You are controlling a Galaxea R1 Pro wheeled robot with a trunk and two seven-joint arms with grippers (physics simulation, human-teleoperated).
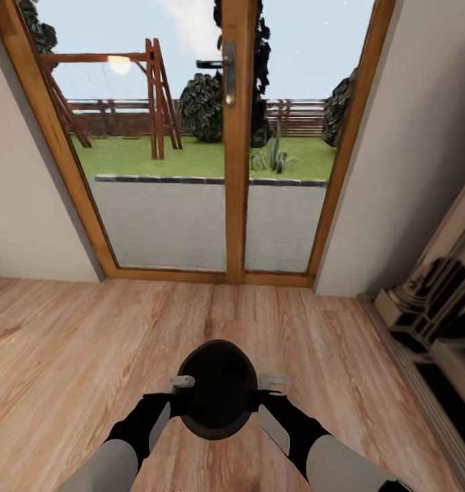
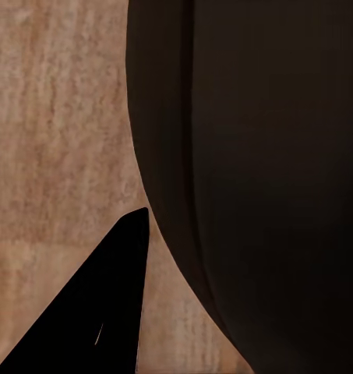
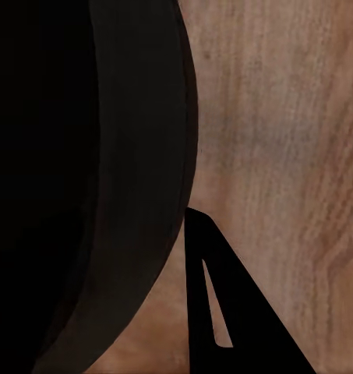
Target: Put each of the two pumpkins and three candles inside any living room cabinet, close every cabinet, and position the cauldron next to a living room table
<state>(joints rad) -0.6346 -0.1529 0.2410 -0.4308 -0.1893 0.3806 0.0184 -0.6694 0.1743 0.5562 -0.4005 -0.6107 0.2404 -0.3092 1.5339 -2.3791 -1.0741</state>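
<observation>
A matte black cauldron (image 1: 217, 389) hangs between the robot's two arms above a wood-plank floor (image 1: 68, 342), its wide round mouth turned up toward the head camera. The left pincer (image 1: 169, 403) presses against the pot's left flank and the right pincer (image 1: 261, 400) against its right flank, so the pot sits clamped from both sides. How wide either pincer stands open cannot be told: in the head view the fingertips are hidden against the dark wall.

In the left wrist view, one black finger (image 2: 98, 319) lies just beside the curved side of the cauldron (image 2: 270, 179), with floor planks behind. In the right wrist view, a black finger (image 3: 223, 312) likewise sits close to the rim and wall of the cauldron (image 3: 90, 187).

Straight ahead stands a glazed double door (image 1: 236, 137) in a warm wooden frame, shut, with a metal handle (image 1: 227, 72) on its centre post. Through the glass lie a paved strip, a lawn, a wooden swing frame (image 1: 147, 96) and a fence. Pale walls flank the door. At the right edge of the head view stands a pale shelf unit (image 1: 431, 301) holding dark objects.
</observation>
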